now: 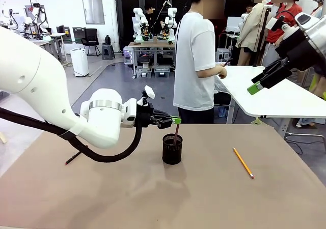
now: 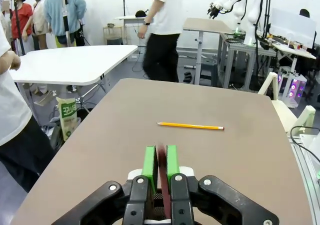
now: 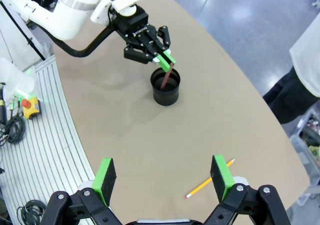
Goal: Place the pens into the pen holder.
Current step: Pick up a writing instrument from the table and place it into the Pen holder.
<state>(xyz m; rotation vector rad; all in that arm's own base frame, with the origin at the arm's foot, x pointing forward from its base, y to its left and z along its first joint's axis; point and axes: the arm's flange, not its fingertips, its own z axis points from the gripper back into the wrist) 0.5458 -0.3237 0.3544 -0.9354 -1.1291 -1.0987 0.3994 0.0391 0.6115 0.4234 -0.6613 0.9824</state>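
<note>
While the left pincer (image 1: 175, 120) is clamped on the reddish-brown pen (image 1: 175, 134), that pen's lower end sits inside the pen holder (image 1: 172, 152). Meanwhile the right pincer (image 3: 163, 177) hangs wide apart, up high and right of the holder. On the worktop (image 1: 153, 198), the yellow pencil (image 1: 243, 163) lies right of the holder, with the black pen (image 1: 73, 158) well left.

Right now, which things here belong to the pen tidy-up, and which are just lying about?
Job: reddish-brown pen, held by the left gripper, lower end in the pen holder; yellow pencil; black pen with red end.
Lying about: white table behind; yellow button box off the table edge.
</note>
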